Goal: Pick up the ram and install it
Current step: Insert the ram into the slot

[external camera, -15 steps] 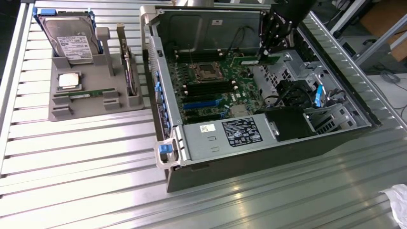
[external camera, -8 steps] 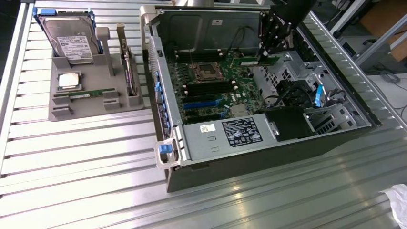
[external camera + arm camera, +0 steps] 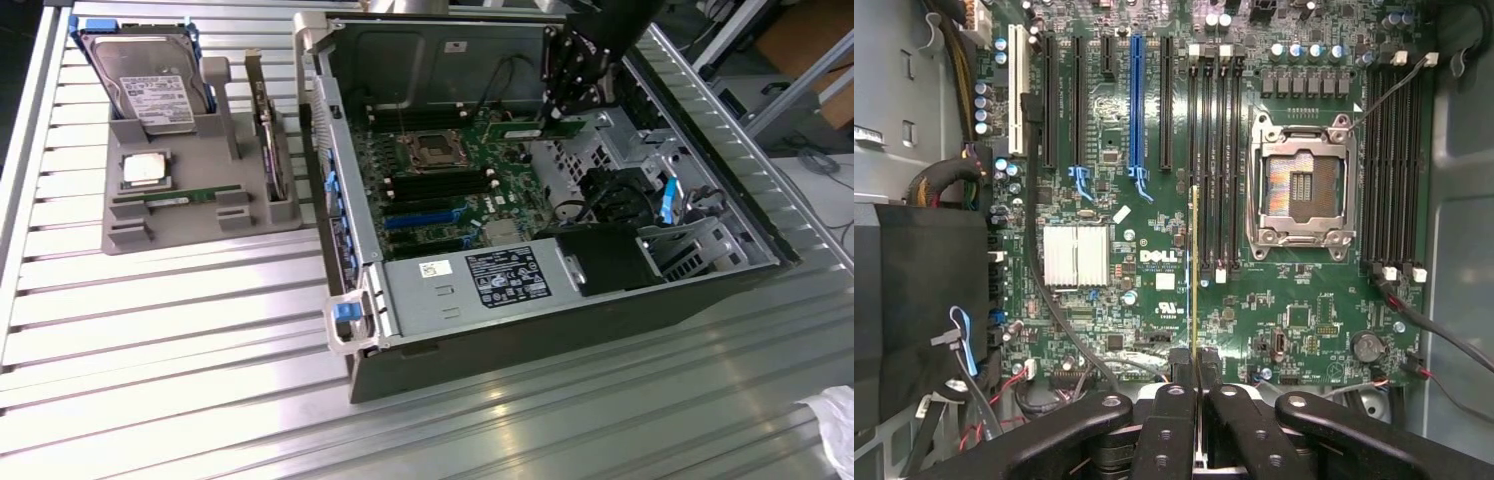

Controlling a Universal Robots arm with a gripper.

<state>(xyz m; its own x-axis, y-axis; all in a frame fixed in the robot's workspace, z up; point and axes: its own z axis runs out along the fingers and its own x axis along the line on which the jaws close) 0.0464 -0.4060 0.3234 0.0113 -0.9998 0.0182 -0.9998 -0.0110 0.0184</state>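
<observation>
your end effector (image 3: 1195, 375) is pinching the ram (image 3: 1195, 270), a thin green stick seen edge-on, over the glossy green motherboard (image 3: 1154, 270) and its black memory slots (image 3: 1216, 160), inside the open grey metal computer case (image 3: 400, 300).

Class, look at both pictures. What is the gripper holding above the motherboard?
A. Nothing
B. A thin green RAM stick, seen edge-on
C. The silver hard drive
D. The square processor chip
B: in the wrist view the gripper is shut on the ram, held edge-on over the motherboard; the hard drive and processor chip sit in the grey holder.
</observation>
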